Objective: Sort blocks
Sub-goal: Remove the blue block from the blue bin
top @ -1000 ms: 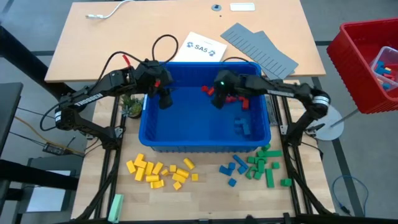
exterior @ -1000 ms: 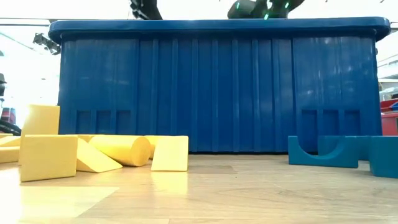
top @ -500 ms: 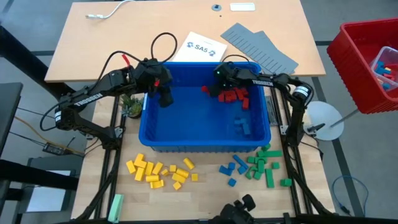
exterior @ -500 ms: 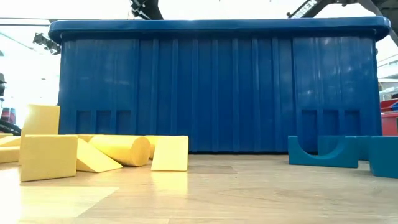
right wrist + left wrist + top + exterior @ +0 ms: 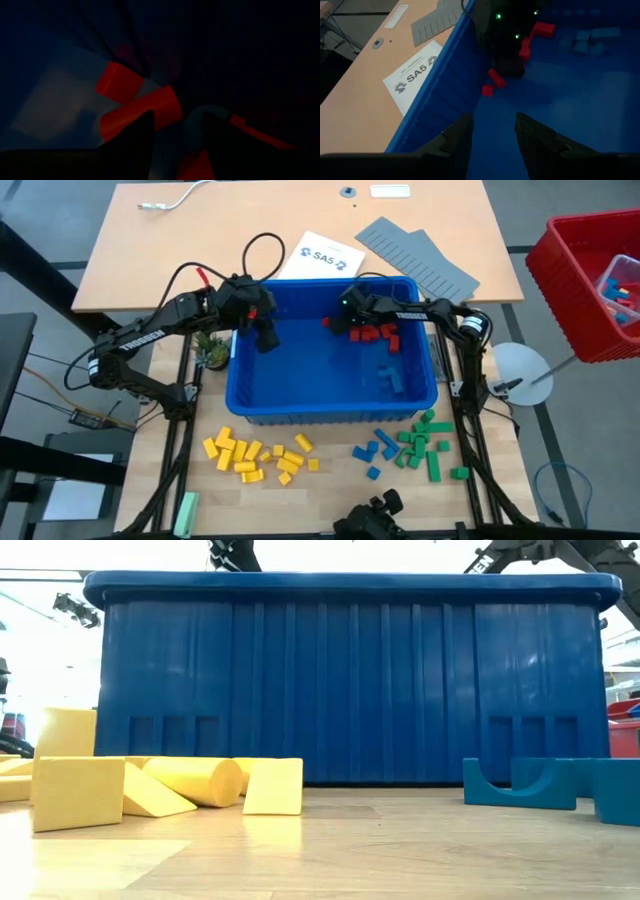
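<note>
Right gripper down inside the blue bin [image 5: 240,395]

We see the right gripper [image 5: 347,320] nosing into the red blocks [image 5: 375,333] at the bin's far right corner, fingers parted; a hold we cannot tell. Our left gripper [image 5: 266,340] hangs parted and empty by the far left wall. Yellow blocks [image 5: 258,456], blue blocks [image 5: 376,451] and green blocks [image 5: 428,446] lie grouped along the desk's near edge.

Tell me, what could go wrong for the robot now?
The right end effector is down among the red blocks packed in the bin's far corner, so it might nudge neighbours, grab two, or bump the wall. The left end effector hangs open and empty above the same bin; if both arms move to the middle, they could collide.
</note>
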Action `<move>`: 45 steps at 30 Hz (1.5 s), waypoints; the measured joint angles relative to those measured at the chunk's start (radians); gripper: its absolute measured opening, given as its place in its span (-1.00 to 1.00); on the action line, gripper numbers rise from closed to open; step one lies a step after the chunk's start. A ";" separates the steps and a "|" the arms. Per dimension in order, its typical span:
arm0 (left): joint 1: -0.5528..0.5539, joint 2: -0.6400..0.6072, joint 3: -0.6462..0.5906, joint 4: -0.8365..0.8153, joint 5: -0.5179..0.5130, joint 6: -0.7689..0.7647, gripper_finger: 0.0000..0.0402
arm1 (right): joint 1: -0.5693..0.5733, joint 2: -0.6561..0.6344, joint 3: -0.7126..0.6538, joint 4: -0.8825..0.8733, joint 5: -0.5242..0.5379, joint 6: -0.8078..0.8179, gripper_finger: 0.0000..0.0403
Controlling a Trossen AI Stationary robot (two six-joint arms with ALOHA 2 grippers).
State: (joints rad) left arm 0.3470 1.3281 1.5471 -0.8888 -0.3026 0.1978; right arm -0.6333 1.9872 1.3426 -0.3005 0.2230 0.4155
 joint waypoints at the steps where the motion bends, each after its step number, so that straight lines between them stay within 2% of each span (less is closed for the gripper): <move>1: 0.000 0.000 0.000 0.000 0.000 0.000 -0.21 | 0.001 0.003 0.000 0.009 0.000 0.000 -0.24; 13: 0.000 0.000 0.000 0.002 0.006 -0.003 -0.21 | -0.002 0.006 -0.003 -0.036 -0.037 -0.018 -0.25; 17: 0.000 0.000 0.000 -0.001 0.008 -0.013 -0.21 | 0.012 -0.005 -0.003 -0.064 -0.116 -0.025 -0.25; 21: 0.000 0.000 0.000 -0.005 0.008 -0.019 -0.21 | 0.052 -0.029 -0.006 -0.090 -0.258 -0.042 -0.25; 23: 0.000 0.000 0.000 -0.004 0.008 -0.020 -0.21 | 0.074 -0.045 -0.007 -0.101 -0.295 -0.065 -0.25; 26: 0.000 0.000 0.000 0.000 0.008 -0.020 -0.21 | 0.097 -0.084 -0.008 -0.104 -0.276 -0.085 -0.25; 32: 0.000 0.000 0.000 0.004 0.008 -0.020 -0.21 | 0.098 -0.135 -0.007 -0.101 -0.174 -0.162 -0.25; 45: 0.000 0.000 0.000 -0.001 0.042 -0.021 -0.21 | 0.110 -0.075 -0.006 -0.117 -0.136 0.041 -0.25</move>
State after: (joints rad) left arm 0.3470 1.3281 1.5471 -0.8895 -0.2607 0.1772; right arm -0.5236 1.9119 1.3365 -0.4180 0.0872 0.4568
